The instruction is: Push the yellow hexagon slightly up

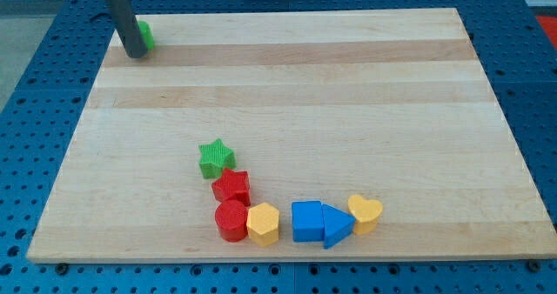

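Nearest to the view's bottom, the yellow hexagon (pixel 264 223) lies in the lower middle of the frame, a little left of centre, close to the front edge of the wooden board (pixel 348 94). On its left side it touches a red cylinder (pixel 231 220). To its right, apart by a small gap, stands a blue cube (pixel 307 221), and a blue triangle (pixel 336 225) is pressed against the right side of this cube. A yellow heart (pixel 365 213) touches the triangle at the right end of this row.

Just above the red cylinder is a red star (pixel 232 186), touching it, and above this one a green star (pixel 215 157), just beside it.

Far away, in the upper left of the frame, my tip (pixel 137 54) rests on the board, well apart from the yellow hexagon. A small green block (pixel 145 36) is directly behind the rod, partly hidden, so I cannot tell its shape. The arm carries only a rod, so there is no hand to spread or to close.
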